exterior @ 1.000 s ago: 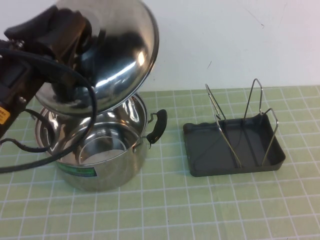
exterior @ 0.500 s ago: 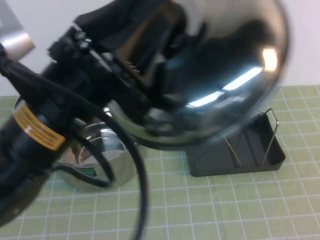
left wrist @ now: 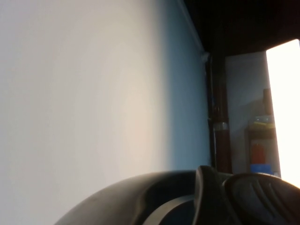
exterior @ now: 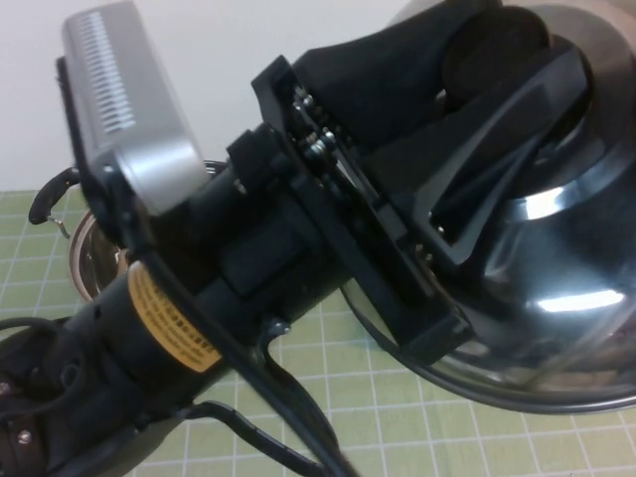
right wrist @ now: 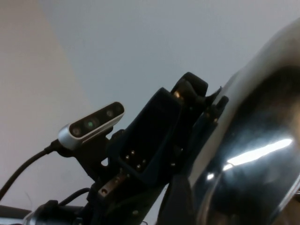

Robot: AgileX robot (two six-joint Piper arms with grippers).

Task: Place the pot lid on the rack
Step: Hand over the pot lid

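Held high and close to the raised camera, filling the right half of the frame: the pot lid point(exterior: 556, 298), tipped on edge, domed steel side toward the lens. Pinching its black knob point(exterior: 492, 50) at the upper right: the left gripper point(exterior: 497, 94), black fingers point(exterior: 517, 129) closed either side of the knob. Running from there down to the lower left corner: the left arm point(exterior: 169, 328), with a yellow label and a silver wrist camera point(exterior: 119, 109) at the upper left. Behind the arm at mid-left, only a sliver of the steel pot point(exterior: 84, 248) and one black side handle point(exterior: 50, 194). Below and between, a surface point(exterior: 397, 437) covered in a green mat with a pale grid. Behind that, a plain white wall point(exterior: 229, 40).

Rack hidden behind the lid. Right gripper out of the high view; in its wrist camera, just a dark, blurred finger of it, the lid's shiny curve point(right wrist: 253, 159) and the left arm's camera against pale wall. In the left wrist view, mostly white wall point(left wrist: 84, 93), possibly a doorway and shelving at the far right.
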